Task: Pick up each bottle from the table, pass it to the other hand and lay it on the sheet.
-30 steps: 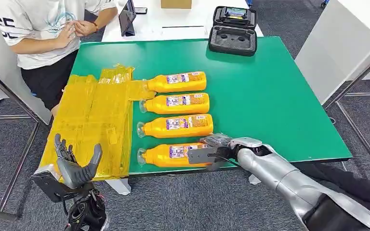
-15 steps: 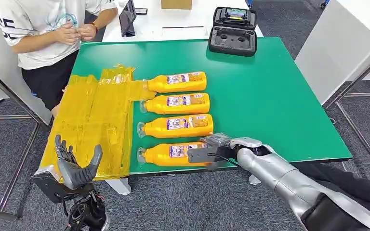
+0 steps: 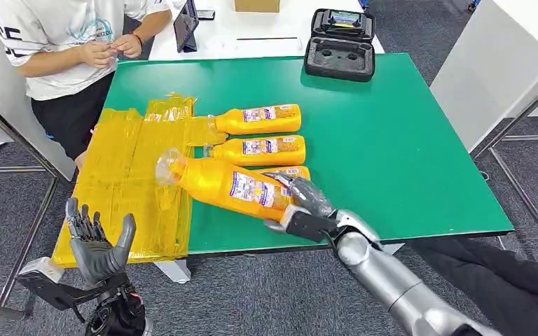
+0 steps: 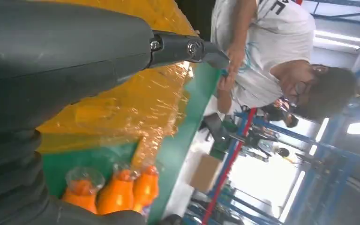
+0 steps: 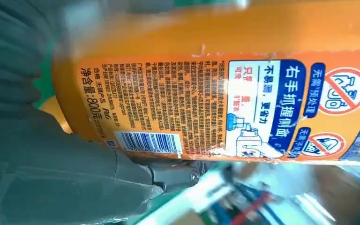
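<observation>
Left hand (image 3: 97,246) is nearest you, below the table's near-left corner, palm up, fingers spread, holding nothing. Right hand (image 3: 301,208) is wrapped around the base end of the orange bottle (image 3: 228,185), clear of the green table (image 3: 406,154) above its near edge; the right wrist view shows the label side (image 5: 225,105) facing the camera, and grip looks solid. The relation you care about: the bottle's long axis runs from the right hand left and away, cap end (image 3: 169,166) leading and tipped slightly up, hanging over the near-right edge of the yellow sheet (image 3: 133,175). The free half of the bottle is the neck side, and it points over the yellow sheet, past the far side of the left hand, which sits lower and nearer the robot than the cap. My read: handover step, not yet made; you need the left hand up under the neck half before the right lets go. Behind the lifted bottle, three more orange bottles (image 3: 259,150) lie side by side mid-table, caps toward the sheet. A person (image 3: 63,42) sits at the far-left corner; a black case (image 3: 339,49) rests at the far edge.
</observation>
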### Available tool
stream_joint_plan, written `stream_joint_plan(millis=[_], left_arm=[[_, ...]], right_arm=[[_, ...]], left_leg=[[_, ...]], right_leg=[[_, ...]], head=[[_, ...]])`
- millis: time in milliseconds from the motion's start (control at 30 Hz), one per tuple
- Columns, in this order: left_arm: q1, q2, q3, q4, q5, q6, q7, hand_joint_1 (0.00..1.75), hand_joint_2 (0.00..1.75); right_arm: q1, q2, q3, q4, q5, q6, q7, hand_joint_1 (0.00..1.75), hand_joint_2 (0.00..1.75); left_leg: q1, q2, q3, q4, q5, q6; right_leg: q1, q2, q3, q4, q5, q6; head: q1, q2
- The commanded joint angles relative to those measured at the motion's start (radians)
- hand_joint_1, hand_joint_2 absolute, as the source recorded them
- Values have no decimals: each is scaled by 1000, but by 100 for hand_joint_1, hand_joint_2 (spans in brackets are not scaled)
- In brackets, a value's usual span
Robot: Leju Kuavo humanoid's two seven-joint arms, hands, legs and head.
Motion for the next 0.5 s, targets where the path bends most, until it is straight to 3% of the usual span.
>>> stream_joint_plan(millis=[33, 333, 367, 400, 500], left_arm=[[12, 19, -32, -19, 39, -36, 3, 0, 175], [8, 32, -51, -4, 66, -66, 3, 0, 175], [-6, 57, -91, 16, 103, -106, 4, 0, 175], [-27, 99, -195, 8, 150, -287, 66, 0, 175], [-29, 105, -205, 8, 150, -314, 66, 0, 175]], right_arm=[[87, 84, -127, -51, 4, 13, -10, 175, 175], [96, 90, -145, -43, 23, 5, -10, 175, 175], [105, 98, -179, -5, 30, 26, -17, 175, 175], [114, 113, -239, 77, -15, 59, -50, 175, 175], [127, 112, -247, 66, -25, 59, -57, 175, 175]], left_leg=[[0, 1, 6, -1, -2, -1], [0, 1, 5, -1, -2, -1], [0, 1, 6, -1, -2, -1], [0, 1, 6, -1, -2, -1], [0, 0, 5, -2, -1, 0]], right_leg=[[0, 0, 5, -1, -2, -1], [0, 0, 4, -1, -1, 0], [0, 0, 6, -1, -2, -1], [0, 0, 5, -1, -2, 0], [-1, -1, 5, -2, -1, 0]], head=[[0, 0], [0, 0], [0, 0], [0, 0], [0, 0]])
